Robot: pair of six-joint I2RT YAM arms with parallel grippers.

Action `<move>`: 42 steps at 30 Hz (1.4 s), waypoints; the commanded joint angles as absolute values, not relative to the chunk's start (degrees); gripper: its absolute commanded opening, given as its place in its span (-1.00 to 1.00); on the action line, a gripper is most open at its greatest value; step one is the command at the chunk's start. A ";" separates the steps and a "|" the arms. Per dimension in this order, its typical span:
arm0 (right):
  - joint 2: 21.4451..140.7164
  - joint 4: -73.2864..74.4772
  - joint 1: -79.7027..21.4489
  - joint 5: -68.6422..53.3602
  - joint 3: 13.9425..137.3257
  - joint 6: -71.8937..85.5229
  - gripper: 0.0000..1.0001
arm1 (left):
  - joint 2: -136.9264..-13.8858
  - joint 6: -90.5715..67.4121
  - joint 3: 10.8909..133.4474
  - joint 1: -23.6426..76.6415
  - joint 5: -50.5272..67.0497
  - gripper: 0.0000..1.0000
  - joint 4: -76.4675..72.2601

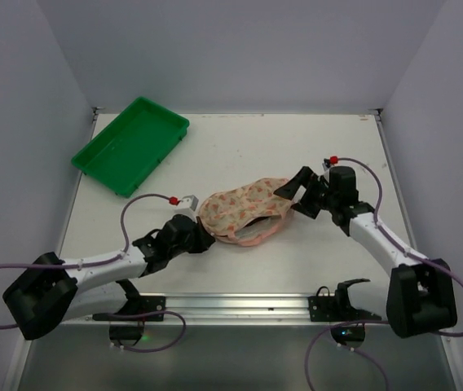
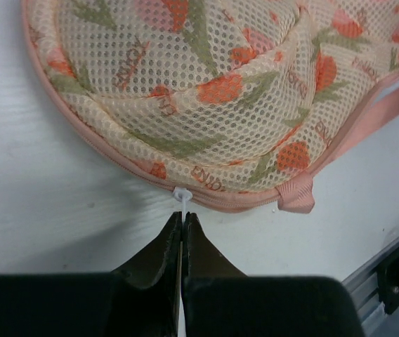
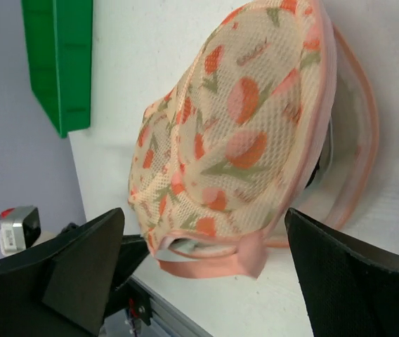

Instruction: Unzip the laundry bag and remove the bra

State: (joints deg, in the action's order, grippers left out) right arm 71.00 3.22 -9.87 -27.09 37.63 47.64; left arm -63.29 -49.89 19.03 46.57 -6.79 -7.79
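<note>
Left gripper point(image 2: 183, 219) is pinched tight on the white zipper pull point(image 2: 182, 194) at the pink edge of the laundry bag point(image 2: 206, 91) just ahead. Right gripper point(image 3: 204, 232) gapes wide, empty, facing the other end. The bag is cream tulip-print mesh, partly unzipped, its long axis running gripper to gripper.

Laundry bag point(image 1: 242, 210) at frame centre, on table point(image 1: 313, 147). Tray point(image 1: 131, 145) at upper left, well apart from bag. Left gripper point(image 1: 201, 236) at bag's lower-left edge, on zip pull point(image 2: 182, 195). Right gripper point(image 1: 291, 194) at bag's right end, straddling it. Rail point(image 1: 240, 305) along bottom, below bag.
</note>
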 commanded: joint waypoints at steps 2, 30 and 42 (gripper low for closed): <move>57.00 5.80 -13.27 -14.25 29.04 55.86 0.97 | -68.81 -50.18 24.42 50.26 -1.76 -1.00 -17.30; 66.71 -9.27 -29.97 -12.04 21.96 69.10 -1.00 | -88.25 -52.21 38.59 59.94 -2.45 -1.00 -19.34; 70.30 14.37 -14.59 -39.80 41.55 34.47 -1.00 | -69.28 -48.43 19.44 48.87 -8.00 -1.00 -5.89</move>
